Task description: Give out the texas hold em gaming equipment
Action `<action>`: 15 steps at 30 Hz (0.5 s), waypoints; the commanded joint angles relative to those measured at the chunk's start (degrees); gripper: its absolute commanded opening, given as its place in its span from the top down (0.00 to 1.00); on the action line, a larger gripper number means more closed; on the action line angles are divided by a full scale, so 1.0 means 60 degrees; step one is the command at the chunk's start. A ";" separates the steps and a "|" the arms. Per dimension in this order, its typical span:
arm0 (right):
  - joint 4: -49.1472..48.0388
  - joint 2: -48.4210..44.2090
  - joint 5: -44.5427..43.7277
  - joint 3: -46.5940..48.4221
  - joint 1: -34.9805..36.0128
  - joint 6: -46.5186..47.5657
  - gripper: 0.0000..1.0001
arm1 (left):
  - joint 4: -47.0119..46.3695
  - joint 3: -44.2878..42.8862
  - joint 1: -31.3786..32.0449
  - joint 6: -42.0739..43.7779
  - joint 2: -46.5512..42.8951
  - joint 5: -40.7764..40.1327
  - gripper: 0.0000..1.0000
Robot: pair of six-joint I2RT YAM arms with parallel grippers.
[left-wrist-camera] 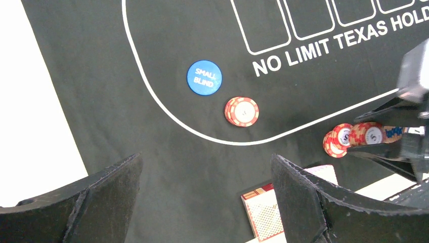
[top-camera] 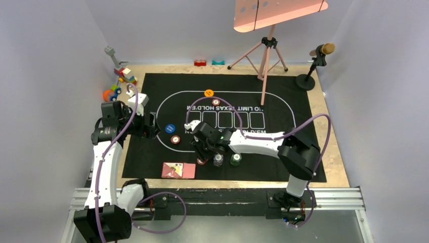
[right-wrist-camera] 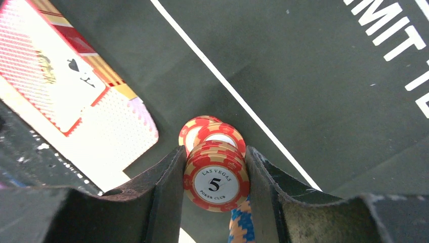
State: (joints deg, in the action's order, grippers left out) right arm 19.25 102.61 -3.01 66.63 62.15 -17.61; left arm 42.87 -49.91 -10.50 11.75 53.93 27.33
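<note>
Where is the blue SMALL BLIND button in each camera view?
Top external: blue button left of centre, on the black mat.
Left wrist: upper centre, up-left of a red chip stack.
Right wrist: not in view.
Shared landmark: the pink cards.

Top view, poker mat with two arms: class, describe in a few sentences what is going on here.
The right tool is shut on a stack of red chips near the mat's near edge, beside the cards. A second pile lies just behind it. The left tool is open and empty, above the mat's left side, where a blue button and a red stack lie. An orange button sits at the oval's far side.
</note>
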 commanded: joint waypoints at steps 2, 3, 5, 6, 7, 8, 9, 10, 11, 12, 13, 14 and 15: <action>0.0043 -0.1192 0.0119 0.0291 -0.0296 -0.0230 0.80 | -0.0302 -0.0009 -0.0080 0.0206 -0.0129 0.0147 0.00; 0.0103 -0.1367 0.0016 0.0291 -0.0372 -0.0257 0.81 | -0.0301 -0.0003 -0.0071 0.0199 -0.0135 0.0147 0.00; 0.0213 -0.1735 -0.0173 0.0232 -0.0609 -0.0353 0.82 | -0.0307 0.0012 -0.0073 0.0197 -0.0154 0.0139 0.00; 0.0271 -0.1933 -0.0248 0.0167 -0.0792 -0.0415 0.83 | -0.0314 0.0013 -0.0078 0.0196 -0.0146 0.0146 0.00; 0.0320 -0.2152 -0.0334 0.0073 -0.1081 -0.0487 0.83 | -0.0311 0.0013 -0.0075 0.0195 -0.0154 0.0143 0.00; 0.0408 -0.2366 -0.0470 -0.0016 -0.1305 -0.0551 0.84 | -0.0299 0.0005 -0.0073 0.0195 -0.0154 0.0146 0.00; 0.0485 -0.2557 -0.0642 -0.0130 -0.1562 -0.0607 0.84 | -0.0301 0.0012 -0.0076 0.0195 -0.0155 0.0139 0.00; 0.0596 -0.2757 -0.0856 -0.0248 -0.1803 -0.0654 0.85 | -0.0297 0.0013 -0.0080 0.0195 -0.0145 0.0146 0.00; 0.0727 -0.2947 -0.1090 -0.0375 -0.2036 -0.0713 0.85 | -0.0304 0.0013 -0.0081 0.0197 -0.0151 0.0147 0.00; 0.0857 -0.3154 -0.1320 -0.0495 -0.2300 -0.0788 0.85 | -0.0301 0.0013 -0.0081 0.0196 -0.0159 0.0147 0.00; 0.0966 -0.3353 -0.1512 -0.0642 -0.2565 -0.0948 0.85 | -0.0297 0.0013 -0.0079 0.0204 -0.0169 0.0147 0.00; 0.1033 -0.3582 -0.1642 -0.0838 -0.2875 -0.1101 0.86 | -0.0307 0.0013 -0.0075 0.0200 -0.0170 0.0147 0.00; 0.1014 -0.3832 -0.1734 -0.1064 -0.3217 -0.1225 0.87 | -0.0305 0.0013 -0.0076 0.0203 -0.0174 0.0154 0.00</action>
State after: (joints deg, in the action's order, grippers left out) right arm 22.59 84.86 -7.68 63.86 48.23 -21.10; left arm 42.87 -49.91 -10.50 11.75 53.91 27.33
